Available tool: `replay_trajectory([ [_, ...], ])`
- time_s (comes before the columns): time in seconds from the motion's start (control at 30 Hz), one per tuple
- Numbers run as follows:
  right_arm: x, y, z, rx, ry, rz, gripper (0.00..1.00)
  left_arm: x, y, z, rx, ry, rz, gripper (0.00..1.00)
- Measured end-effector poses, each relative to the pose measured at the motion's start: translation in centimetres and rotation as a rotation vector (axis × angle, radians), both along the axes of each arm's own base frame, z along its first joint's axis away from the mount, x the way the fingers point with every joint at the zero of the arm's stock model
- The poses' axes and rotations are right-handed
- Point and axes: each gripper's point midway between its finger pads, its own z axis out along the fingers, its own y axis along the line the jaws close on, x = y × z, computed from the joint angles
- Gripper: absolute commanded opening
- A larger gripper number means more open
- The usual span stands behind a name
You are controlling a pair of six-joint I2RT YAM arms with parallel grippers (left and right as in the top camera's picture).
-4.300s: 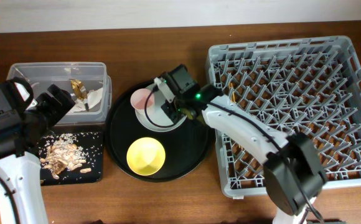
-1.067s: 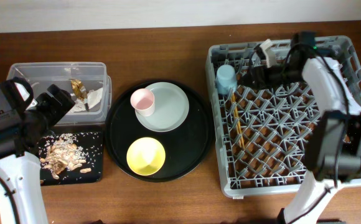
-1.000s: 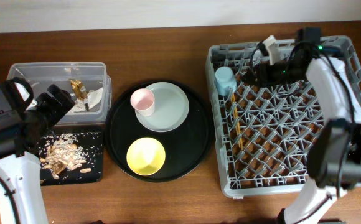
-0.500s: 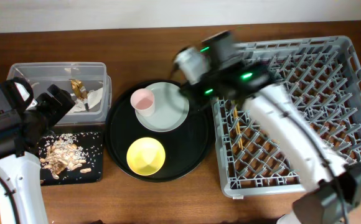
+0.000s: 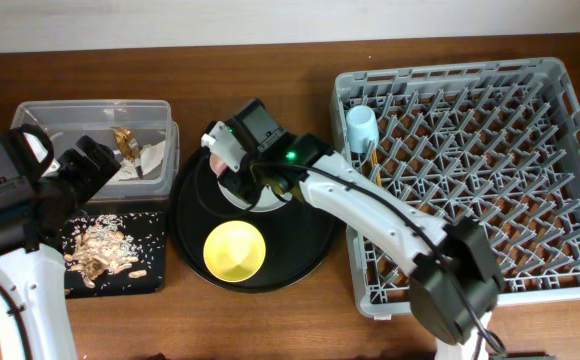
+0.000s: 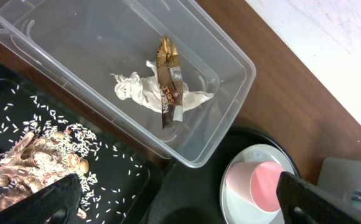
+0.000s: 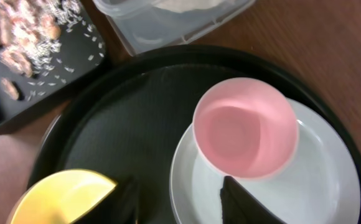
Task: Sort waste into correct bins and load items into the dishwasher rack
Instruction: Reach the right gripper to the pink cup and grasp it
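Note:
My right gripper (image 5: 232, 168) (image 7: 180, 202) is open and empty, low over the pink cup (image 7: 246, 134), which stands on the grey-green plate (image 7: 330, 180). One finger is over the plate just below the cup, the other over the tray near the yellow bowl (image 5: 234, 250) (image 7: 62, 199). The blue cup (image 5: 361, 125) sits in the grey rack (image 5: 450, 70) at its top left, with the chopsticks (image 5: 373, 150) beside it. My left gripper (image 5: 85, 165) (image 6: 180, 205) is open and empty, between the clear box (image 5: 70, 110) (image 6: 230, 62) and the flat black tray (image 5: 150, 270). The tissue (image 6: 134, 90) and gold wrapper (image 6: 168, 78) lie in the box. Food scraps (image 5: 100, 250) (image 6: 25, 168) lie on the flat tray.
The large round black tray (image 5: 310, 240) (image 7: 124, 124) holds the plate and bowl between the bins and the rack. The right arm reaches across the rack's left edge. Brown table shows along the front and back.
My right arm left the blue cup in the rack's top-left corner and swung left to the round tray, now over the pink cup. The left arm has not moved.

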Motion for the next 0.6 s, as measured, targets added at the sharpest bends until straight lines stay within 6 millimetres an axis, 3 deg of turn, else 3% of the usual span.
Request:
replay_trajectory([
  [0.2,1.2,1.1,-3.2,-0.004,0.000,0.001,0.30,0.0,0.0,0.0,0.000,0.000,0.000,0.99],
  [0.4,1.2,1.1,-5.0,-0.027,0.023,0.003,0.29,0.0,0.0,0.0,0.000,0.000,0.000,1.00],
  [0.53,1.3,1.1,-6.1,-0.041,0.030,0.011,0.09,0.0,0.0,0.0,0.000,0.000,0.000,0.99],
  [0.6,1.2,1.1,-6.5,-0.050,0.036,0.013,0.04,0.0,0.0,0.0,0.000,0.000,0.000,0.99],
])
